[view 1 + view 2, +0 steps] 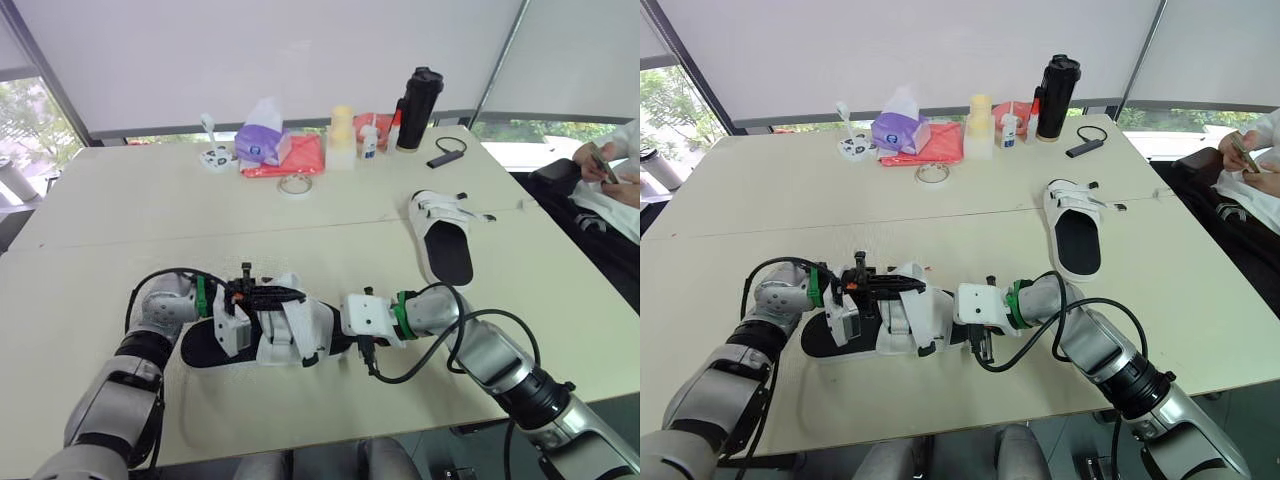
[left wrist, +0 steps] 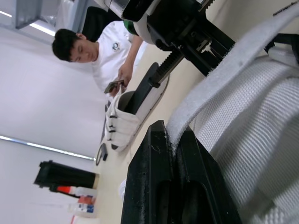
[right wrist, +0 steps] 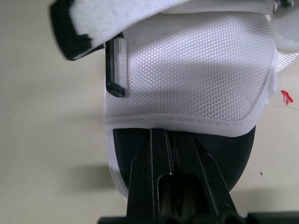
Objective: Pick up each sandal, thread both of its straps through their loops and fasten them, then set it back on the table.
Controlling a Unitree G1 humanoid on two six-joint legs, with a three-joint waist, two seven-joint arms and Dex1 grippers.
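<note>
- A white sandal with a black sole (image 1: 300, 335) is seen lying on the pale desk (image 1: 150, 200). It is well apart from the black bottle (image 1: 418, 108), on the robot's side of it.
- The left jaws are reached over this sandal from its heel end. The right jaws are set at its toe end.
- The left jaws are clenched on a white strap (image 2: 224, 65) of this sandal. The strap is pinched between the two black fingers (image 2: 149, 186) and curves away from them.
- The right jaws are clenched too. Their fingers (image 3: 149, 177) are pressed side by side on the black sole, with the tips touching the hem of the white top. Whether any cloth is pinched there cannot be told.
- A second sandal (image 1: 445, 240) is laid flat between the bottle and the first sandal. It is touched by nothing.
- Just beside the bottle, on the robot's left of it, a small white bottle (image 1: 370, 140) and a pale yellow jar (image 1: 342, 135) are stood.
- Further left of the bottle, a red bag (image 1: 300, 158) and a purple tissue pack (image 1: 262, 140) are seen, with a tape roll (image 1: 296, 185) near them.
- A person in a white shirt (image 2: 107, 51) is seated off the desk, to the robot's right of the bottle.
</note>
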